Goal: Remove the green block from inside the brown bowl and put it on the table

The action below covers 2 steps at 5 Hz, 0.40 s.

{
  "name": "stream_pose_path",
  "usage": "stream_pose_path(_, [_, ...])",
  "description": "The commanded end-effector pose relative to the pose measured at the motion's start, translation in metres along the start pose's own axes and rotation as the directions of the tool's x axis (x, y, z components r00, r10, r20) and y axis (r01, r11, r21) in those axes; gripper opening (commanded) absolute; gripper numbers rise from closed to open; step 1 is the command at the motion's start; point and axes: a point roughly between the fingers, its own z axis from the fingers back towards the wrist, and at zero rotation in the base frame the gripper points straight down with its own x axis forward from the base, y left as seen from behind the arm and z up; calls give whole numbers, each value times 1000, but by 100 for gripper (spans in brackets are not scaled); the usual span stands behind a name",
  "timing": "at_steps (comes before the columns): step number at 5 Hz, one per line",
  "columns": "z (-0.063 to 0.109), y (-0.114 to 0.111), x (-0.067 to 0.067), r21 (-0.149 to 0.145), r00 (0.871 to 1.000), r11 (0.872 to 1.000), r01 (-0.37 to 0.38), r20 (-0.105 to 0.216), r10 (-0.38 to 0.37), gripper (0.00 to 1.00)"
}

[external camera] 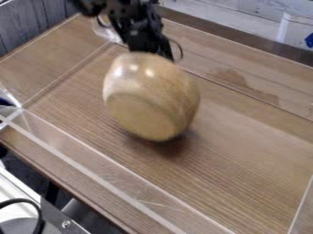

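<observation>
The brown bowl (150,96) is tipped up off the table (251,137), over its middle. Its rounded underside faces the camera and it looks blurred. My gripper (149,47) reaches down just behind the bowl's upper edge, black and motion-blurred. The fingertips are hidden by the bowl, so what is between them does not show. The green block is hidden.
Low clear plastic walls (73,157) run around the tabletop, with one along the near left side and one at the far right. Cables and dark gear (25,215) lie outside the wall at the bottom left.
</observation>
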Motion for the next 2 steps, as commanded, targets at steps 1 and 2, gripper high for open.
stream_pose_path(1, [0, -20, -15, 0, 993, 996, 94, 70, -94, 0])
stream_pose_path(2, [-5, -35, -29, -4, 991, 992, 128, 39, -128, 0])
